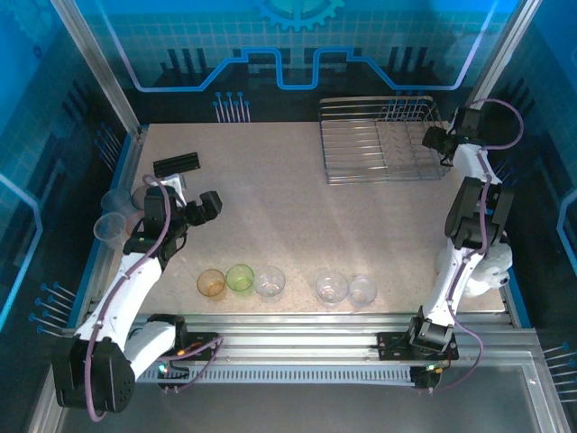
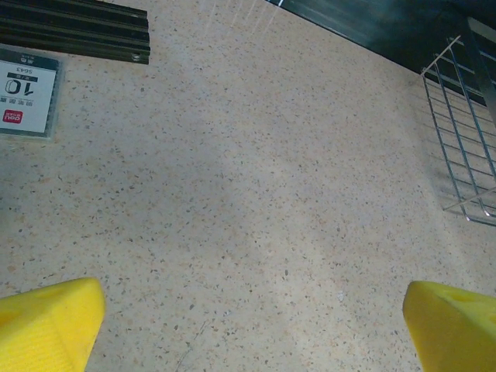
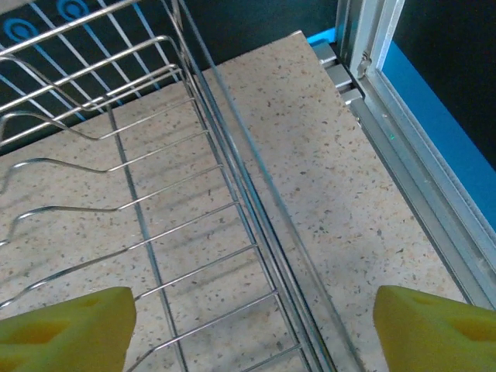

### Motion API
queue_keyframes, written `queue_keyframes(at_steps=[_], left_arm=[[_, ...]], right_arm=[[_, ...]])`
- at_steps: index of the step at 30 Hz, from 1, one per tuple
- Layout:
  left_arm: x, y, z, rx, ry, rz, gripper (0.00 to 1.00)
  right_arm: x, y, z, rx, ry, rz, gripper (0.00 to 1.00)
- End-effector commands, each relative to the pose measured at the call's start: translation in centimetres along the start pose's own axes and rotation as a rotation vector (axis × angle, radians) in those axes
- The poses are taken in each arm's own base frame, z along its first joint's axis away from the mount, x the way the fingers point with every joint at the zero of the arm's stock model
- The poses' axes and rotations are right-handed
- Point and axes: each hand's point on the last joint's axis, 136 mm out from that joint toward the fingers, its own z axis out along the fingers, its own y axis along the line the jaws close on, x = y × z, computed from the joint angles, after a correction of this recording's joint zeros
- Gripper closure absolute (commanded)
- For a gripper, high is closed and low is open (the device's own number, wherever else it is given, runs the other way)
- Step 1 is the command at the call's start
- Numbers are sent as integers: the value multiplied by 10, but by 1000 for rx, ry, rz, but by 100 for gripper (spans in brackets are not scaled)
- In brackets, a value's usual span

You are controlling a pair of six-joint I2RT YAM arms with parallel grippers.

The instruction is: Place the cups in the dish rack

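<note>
Hovering at dish rack (image 1: pixel 383 179) edge, right gripper (image 3: pixel 252 333) spread, cups (image 1: pixel 241 278) outside

The top camera looks steeply down over the whole table (image 1: pixel 270 207) from above its near edge. Both wrist cameras sit close above it, seemingly tilted forward; all three share the dish rack (image 1: pixel 379 149).

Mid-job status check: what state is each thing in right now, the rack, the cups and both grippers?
Dish rack: empty, sitting flat on the table, far right.
Front-row cups: five, loose on the table, none loaded.
Left-edge cups: clustered beside the left arm, not loaded.
Left gripper: open, holding nothing, over bare table.
Right gripper: open, holding nothing, over the rack's right edge.
</note>
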Motion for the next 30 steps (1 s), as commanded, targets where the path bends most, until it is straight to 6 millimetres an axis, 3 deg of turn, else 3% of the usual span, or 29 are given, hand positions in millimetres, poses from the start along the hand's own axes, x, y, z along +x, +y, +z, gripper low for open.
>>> queue_keyframes(at_steps=[1,5,17,23,30], left_arm=[[-5,-7,-1,21,-16,46,1],[-4,-7,-1,18,-11,54,1],[-3,-7,0,13,-10,62,1],[-4,-9,-1,17,-12,62,1],[-8,-13,-8,33,-34,76,1]], right_arm=[[20,-11,12,9,80,-4,22],[25,-13,19,14,107,-23,27],[37,-5,22,-12,174,-68,64],[41,22,12,-32,183,-200,79],[62,68,-10,-92,190,-299,93]])
